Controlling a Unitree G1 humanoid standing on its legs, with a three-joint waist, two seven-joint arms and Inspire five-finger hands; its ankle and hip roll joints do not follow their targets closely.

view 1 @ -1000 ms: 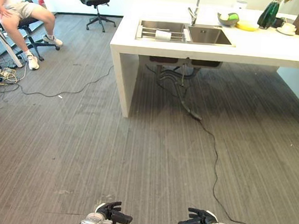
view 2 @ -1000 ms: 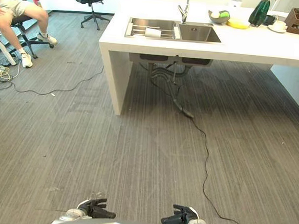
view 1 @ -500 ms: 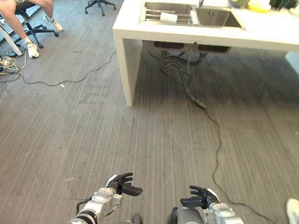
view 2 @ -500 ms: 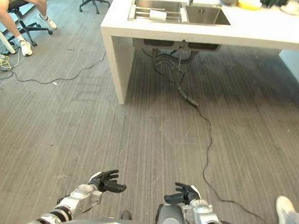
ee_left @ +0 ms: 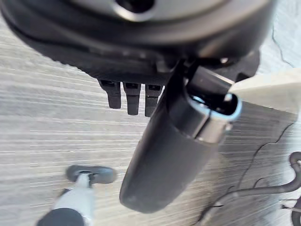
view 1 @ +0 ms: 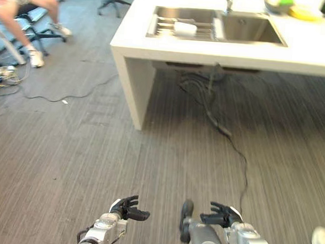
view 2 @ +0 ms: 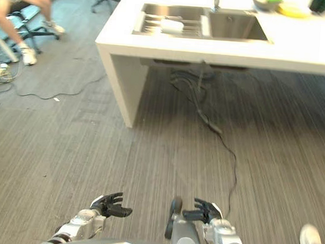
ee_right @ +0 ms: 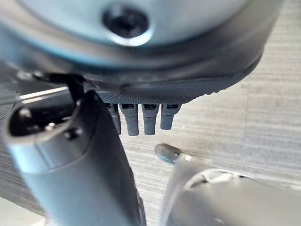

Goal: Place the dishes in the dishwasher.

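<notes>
Nearest, the left hand [view 1: 124, 209] and the right hand [view 1: 220, 215] hang low over the grey ribbed floor [view 1: 65, 160], side by side and well apart. Both have their fingers loosely spread and relaxed, with nothing in them; each wrist view shows a row of straight fingertips [ee_left: 127, 96] over bare floor.

Farther out, a black cable [view 1: 236, 149] runs across the floor toward the white bench [view 1: 301, 53]. A steel double sink [view 1: 213, 30] is set into the bench near its left end. In the sink's left basin a white cup [view 1: 184, 28] lies on its side on a rack, the dish nearest the bench's left edge. At the bench's far edge, right of the tap [view 1: 229, 2], stand a bowl [view 1: 275, 2] and a yellow dish [view 1: 304, 13].

Far left, a person's legs [view 1: 25, 3] show beside a chair.
</notes>
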